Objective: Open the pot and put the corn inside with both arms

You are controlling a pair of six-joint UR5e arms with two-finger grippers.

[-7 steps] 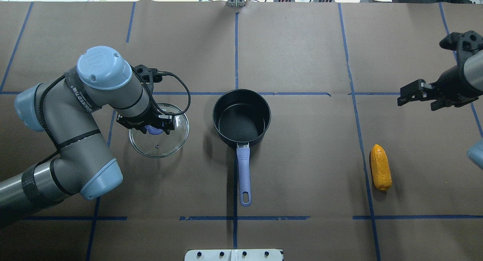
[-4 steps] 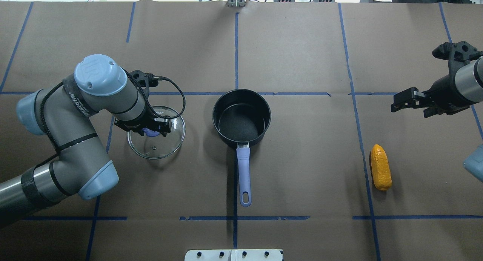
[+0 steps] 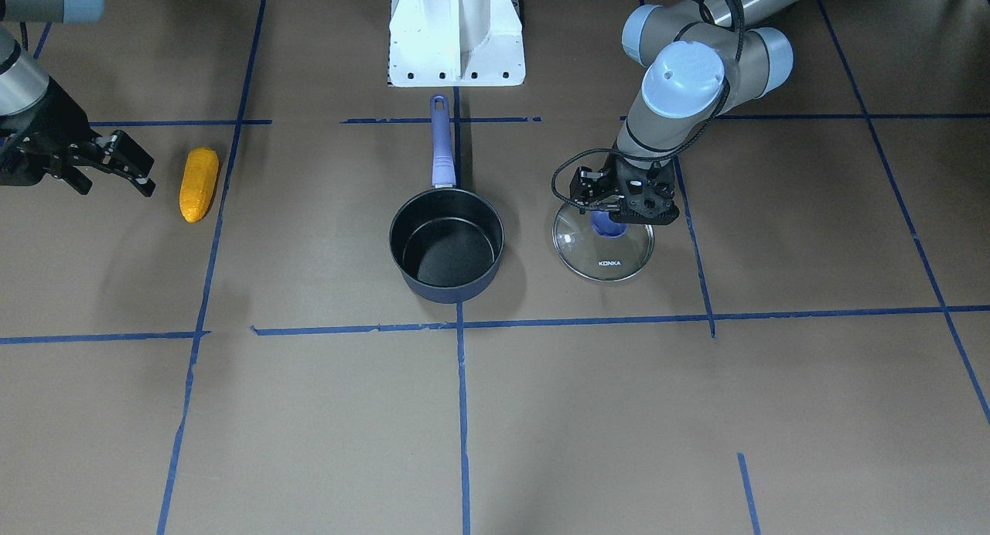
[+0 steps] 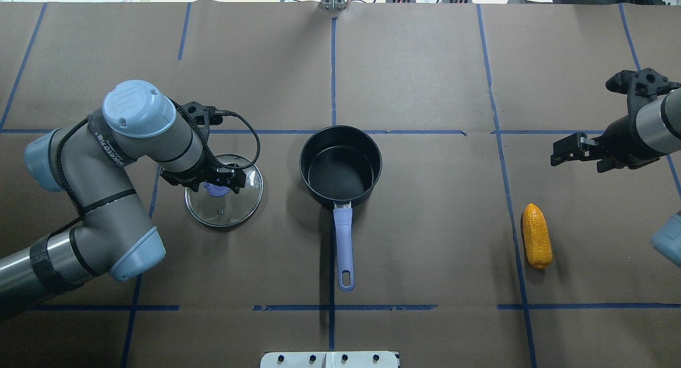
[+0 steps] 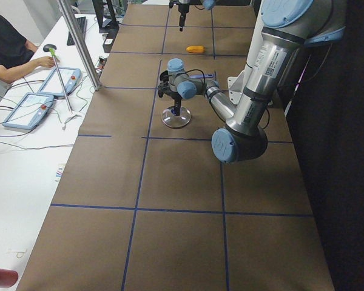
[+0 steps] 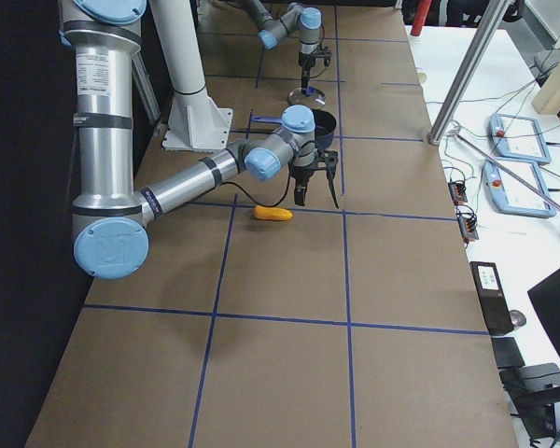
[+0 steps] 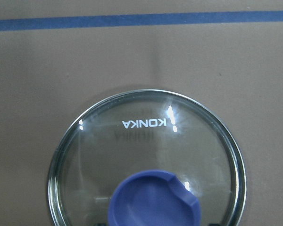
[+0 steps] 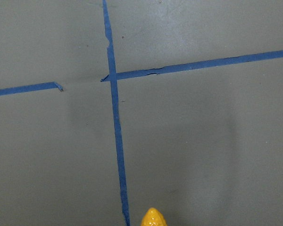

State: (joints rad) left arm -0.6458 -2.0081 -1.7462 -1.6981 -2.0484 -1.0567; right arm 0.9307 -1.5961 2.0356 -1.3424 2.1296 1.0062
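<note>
The dark pot [image 4: 340,166] stands open at the table's middle, its lavender handle [image 4: 343,240] pointing toward the robot. It also shows in the front view [image 3: 446,245]. My left gripper [image 4: 215,183] is opening just above the blue knob [image 7: 155,200] of the glass lid [image 4: 224,200], which rests on the table, left of the pot. The lid also shows in the front view [image 3: 605,255]. The orange corn [image 4: 536,236] lies flat at the right. My right gripper [image 4: 580,158] is open and empty, above the table just beyond the corn's tip [image 8: 153,217].
The white pedestal base [image 3: 456,32] sits at the robot's edge behind the pot handle. Blue tape lines [image 4: 332,70] grid the brown table. In the left view, an operator [image 5: 12,48] sits at a side table past a metal pole [image 5: 79,42].
The left arm has lowered the lid onto the table. The right gripper has hardly moved.
</note>
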